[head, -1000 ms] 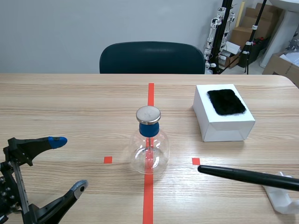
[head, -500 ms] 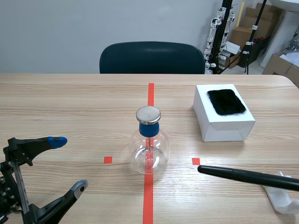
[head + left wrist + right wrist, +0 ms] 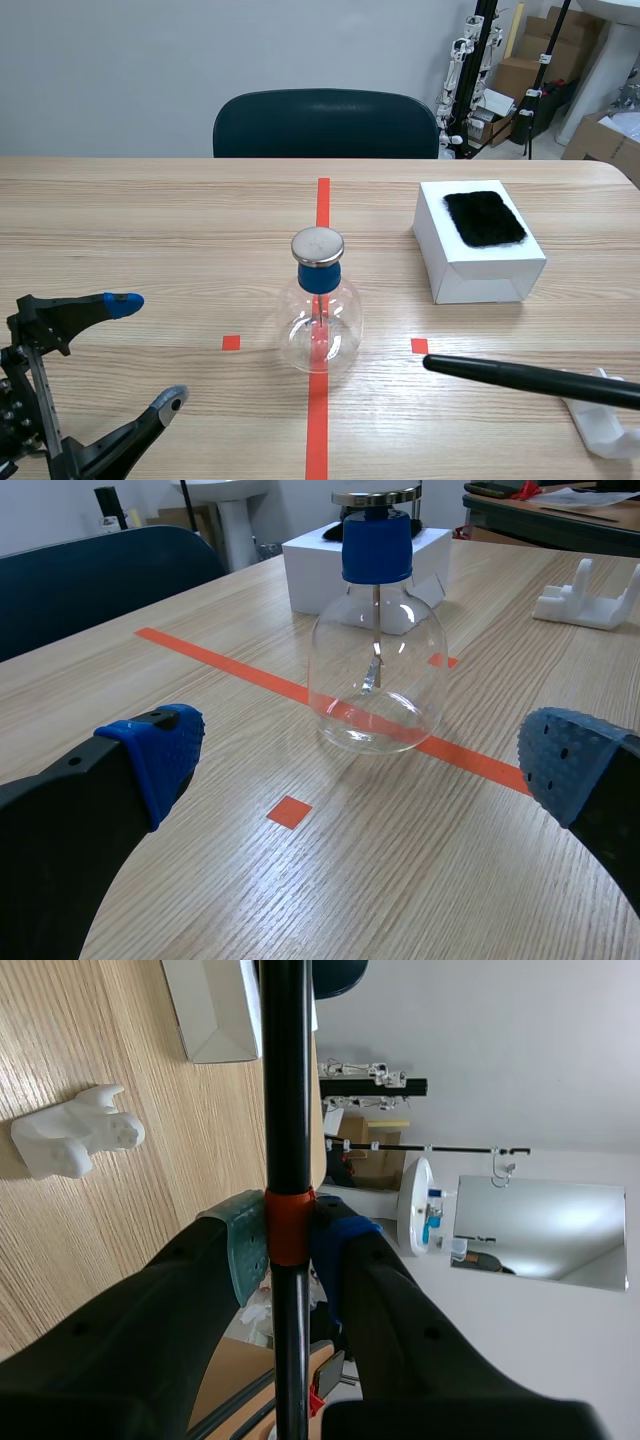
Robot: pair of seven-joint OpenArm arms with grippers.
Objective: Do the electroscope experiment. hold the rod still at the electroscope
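Our right end effector [image 3: 288, 1245] is clenched on the black rod [image 3: 520, 377]. The rod reaches high over the worktop [image 3: 150, 230], its tip near the electroscope [image 3: 320, 310] flask but apart from it. Our left end effector [image 3: 148, 350] hangs released. We judge the hold step is in hand, and the next move calls only for stillness. Nothing differs from the earlier frames.
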